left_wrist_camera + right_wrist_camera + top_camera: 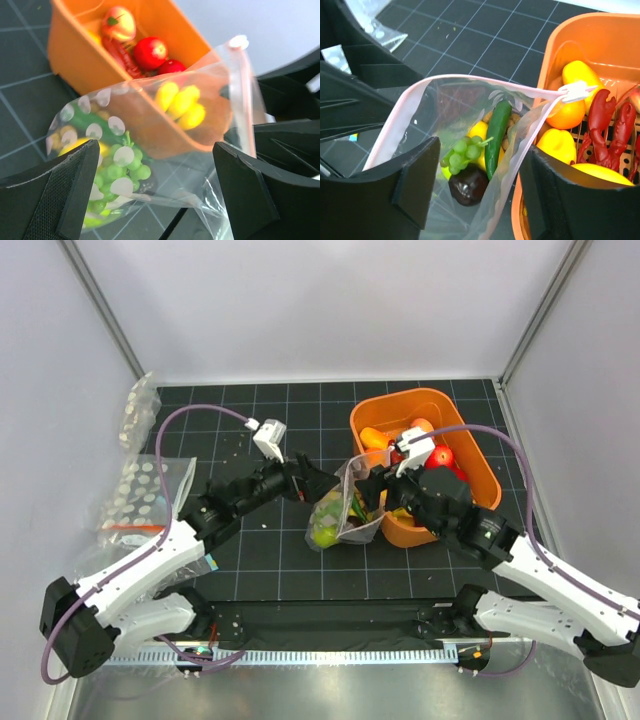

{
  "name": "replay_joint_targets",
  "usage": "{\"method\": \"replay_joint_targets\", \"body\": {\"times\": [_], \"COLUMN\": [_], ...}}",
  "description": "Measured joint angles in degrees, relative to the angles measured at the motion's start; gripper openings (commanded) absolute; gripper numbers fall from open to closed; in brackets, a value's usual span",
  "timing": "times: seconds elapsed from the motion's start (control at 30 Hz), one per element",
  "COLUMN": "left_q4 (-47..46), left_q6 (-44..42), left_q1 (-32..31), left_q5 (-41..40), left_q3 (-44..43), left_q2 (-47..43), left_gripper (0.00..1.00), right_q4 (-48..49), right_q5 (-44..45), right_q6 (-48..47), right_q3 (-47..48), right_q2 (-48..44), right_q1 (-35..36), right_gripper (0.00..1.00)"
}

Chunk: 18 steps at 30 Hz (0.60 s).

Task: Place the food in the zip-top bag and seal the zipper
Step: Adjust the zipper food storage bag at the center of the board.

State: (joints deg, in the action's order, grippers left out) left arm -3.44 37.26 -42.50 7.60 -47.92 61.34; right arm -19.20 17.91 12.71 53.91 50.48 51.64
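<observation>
Zip-top bag stands open at the middle of the mat, leaning on the orange tub, which lies at its 2 o'clock in the top view. My left claw is at the bag's 9 o'clock and my right claw at its 3 o'clock. Both are spread wide and pinch nothing, though I cannot tell whether a finger brushes the rim. From my right wrist the zipper loops with its long axis running 8 to 2 o'clock, and its white slider is at the tub end. Some food lies inside already, with grapes among it. More waits in the tub, a red lobster included. My right claw is nearer both tub and slider, so I judge the next reach is its job. No brand or writing is readable anywhere.
</observation>
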Motion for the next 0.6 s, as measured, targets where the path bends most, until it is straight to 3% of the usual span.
{"method": "replay_joint_targets", "body": {"times": [0.27, 0.43, 0.6], "left_q4": [-6.0, -7.5, -7.5], "left_q6": [-0.7, -4.9, -10.0], "left_q1": [-0.8, -6.8, -13.8], "left_q5": [1.6, -0.1, -4.9], "left_q3": [4.7, 4.8, 4.8], "left_q2": [-4.9, -5.2, -5.2], "left_gripper": [1.0, 1.0, 1.0], "right_q4": [4.5, 6.6, 7.5], "right_q5": [5.6, 6.9, 7.0], "right_q6": [3.0, 5.5, 8.7], "right_q3": [-4.5, -4.7, -4.6], "right_q2": [-6.9, -7.2, -3.4], "right_q1": [0.0, 0.0, 0.0], "right_gripper": [0.76, 0.78, 0.94]}}
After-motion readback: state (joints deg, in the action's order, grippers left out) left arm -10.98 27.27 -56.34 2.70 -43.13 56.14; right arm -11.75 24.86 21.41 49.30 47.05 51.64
